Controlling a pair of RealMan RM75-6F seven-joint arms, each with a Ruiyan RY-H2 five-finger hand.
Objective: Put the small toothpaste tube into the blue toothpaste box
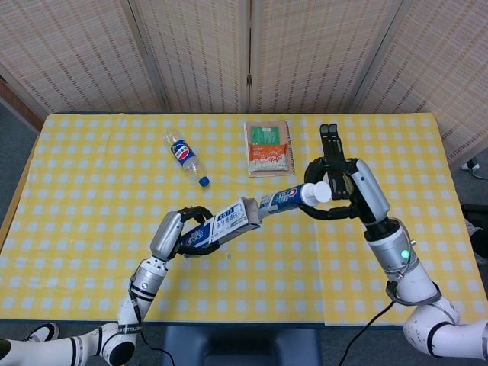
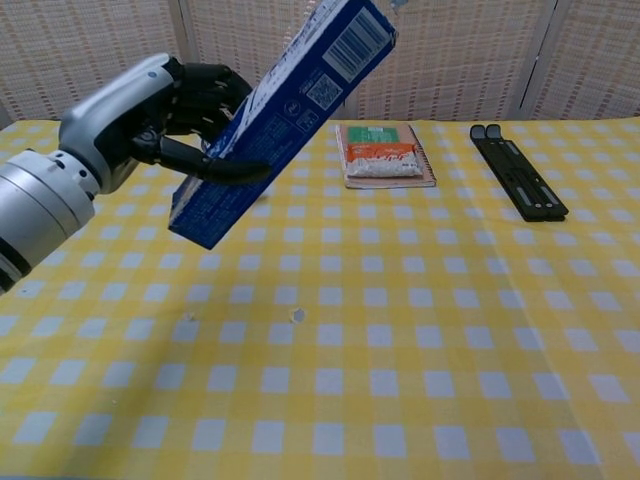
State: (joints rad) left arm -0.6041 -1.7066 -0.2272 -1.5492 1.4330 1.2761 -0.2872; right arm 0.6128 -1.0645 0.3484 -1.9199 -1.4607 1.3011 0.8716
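Note:
My left hand [image 1: 183, 232] [image 2: 170, 110] grips the blue toothpaste box [image 1: 227, 223] [image 2: 285, 108], lifted off the table and tilted with its open end up and to the right. My right hand [image 1: 343, 194] holds the small toothpaste tube [image 1: 288, 197] by its white cap end. The tube's flat end meets the box's open end in the head view; I cannot tell whether it is inside. The chest view shows neither the right hand nor the tube's body.
On the yellow checked table [image 1: 91, 191] lie a small cola bottle [image 1: 185, 157], a snack packet on a notebook [image 1: 268, 148] [image 2: 385, 155] and a black folding stand [image 1: 332, 156] [image 2: 518, 183] at the back right. Small crumbs [image 2: 296, 315] lie mid-table.

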